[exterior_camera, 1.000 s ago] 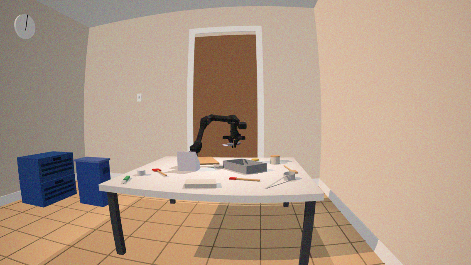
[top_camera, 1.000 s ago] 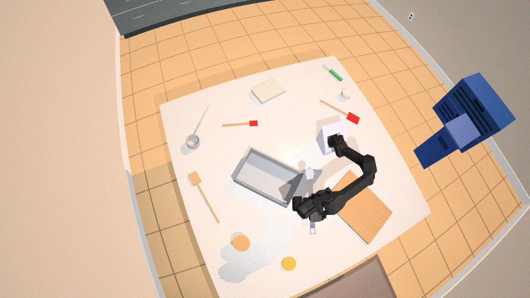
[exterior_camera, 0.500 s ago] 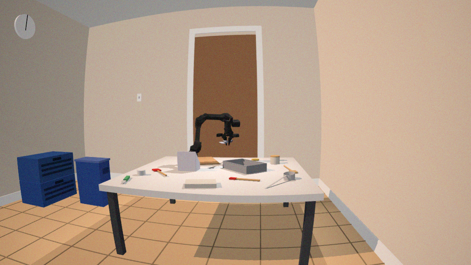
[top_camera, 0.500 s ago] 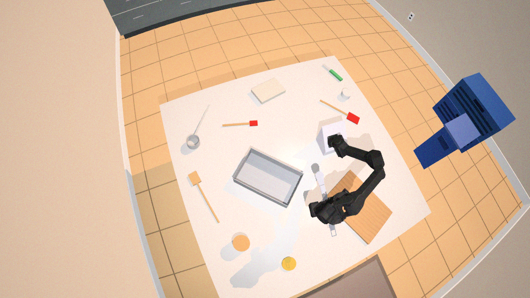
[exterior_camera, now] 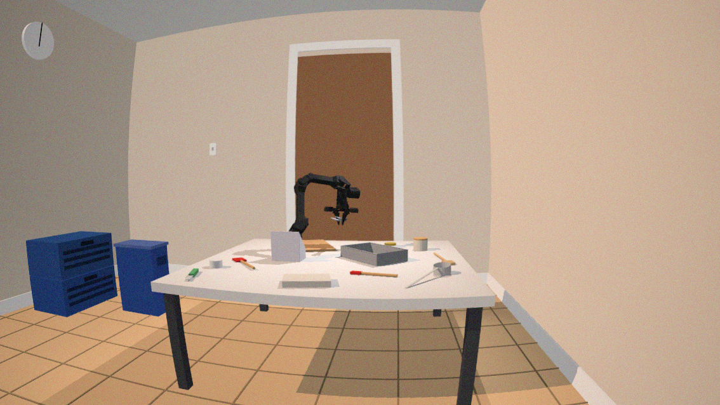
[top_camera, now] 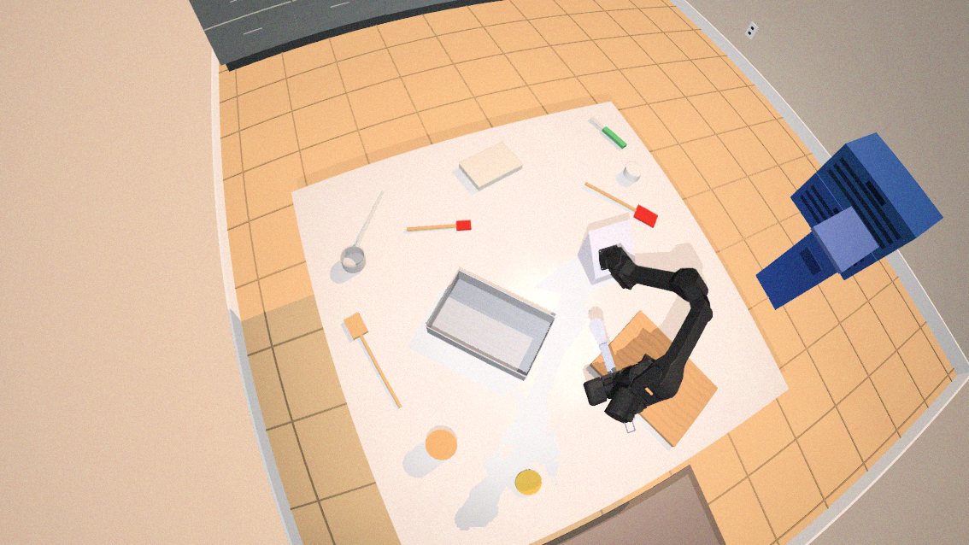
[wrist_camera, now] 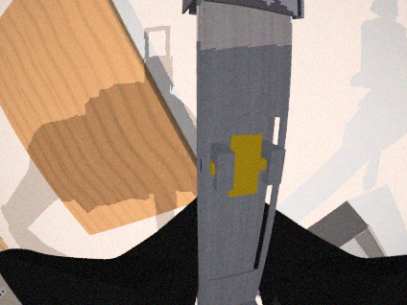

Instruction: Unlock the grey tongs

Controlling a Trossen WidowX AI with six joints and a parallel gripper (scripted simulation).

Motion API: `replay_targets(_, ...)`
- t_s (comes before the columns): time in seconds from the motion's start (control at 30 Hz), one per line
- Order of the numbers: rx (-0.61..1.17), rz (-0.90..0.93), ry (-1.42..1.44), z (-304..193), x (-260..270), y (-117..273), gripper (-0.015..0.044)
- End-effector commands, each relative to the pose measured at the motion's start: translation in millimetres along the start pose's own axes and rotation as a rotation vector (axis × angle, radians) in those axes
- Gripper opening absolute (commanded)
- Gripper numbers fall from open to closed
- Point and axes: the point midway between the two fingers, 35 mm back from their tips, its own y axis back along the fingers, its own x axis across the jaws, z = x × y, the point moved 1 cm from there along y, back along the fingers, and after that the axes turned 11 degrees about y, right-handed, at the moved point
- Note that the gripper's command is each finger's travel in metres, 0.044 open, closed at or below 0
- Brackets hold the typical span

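Observation:
My gripper points down and is shut on the grey tongs. They are held high above the table, roughly level, beside and partly over the edge of the wooden board. In the wrist view a yellow lock piece sits between two grey lugs near the hinge. Whether it is locked I cannot tell. The arms look close together. The roasting tin stands on the table with nothing across it.
A pale lilac wedge block stands by the arm's base. A jar with an orange lid, a yellow disc and a wooden spatula lie farther off. The arm hangs over part of the board.

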Motion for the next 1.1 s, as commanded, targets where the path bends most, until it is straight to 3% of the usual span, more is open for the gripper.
replay_targets(0.0,0.016,-0.005,0.028,6.2,10.8,-1.1,-0.015)
replay_targets(1.07,0.059,-0.028,0.268,46.5,105.3,-6.1,-0.015)
